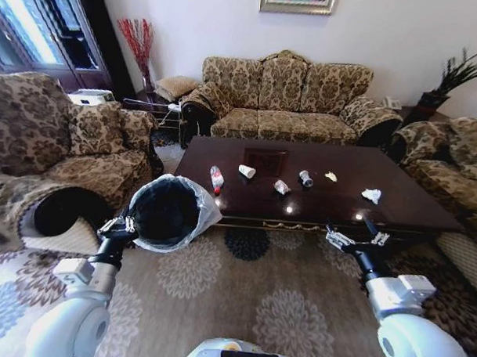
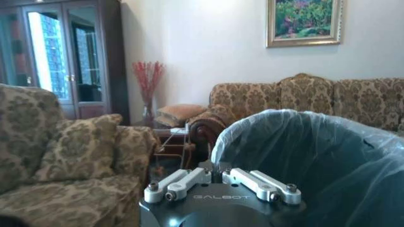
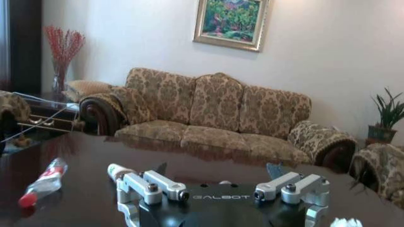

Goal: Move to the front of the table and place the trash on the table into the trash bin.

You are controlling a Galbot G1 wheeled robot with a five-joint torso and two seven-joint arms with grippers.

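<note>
1. The trash bin (image 1: 168, 211), lined with a translucent bag, is tilted at the table's (image 1: 410, 204) near-left corner; its interior looks dark, contents not discernible
2. Trash on the table: red-capped bottle (image 1: 216, 178), white paper cup (image 1: 246, 171), clear cup (image 1: 306, 178), crumpled tissue (image 1: 372, 195)
3. Left gripper (image 1: 121, 226): clamped on the bin's rim
4. Right gripper (image 1: 354, 236): fingers spread wide, empty, poised at the table's near edge

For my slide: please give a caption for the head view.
Left gripper holds the trash bin beside the table; right gripper open.
</note>
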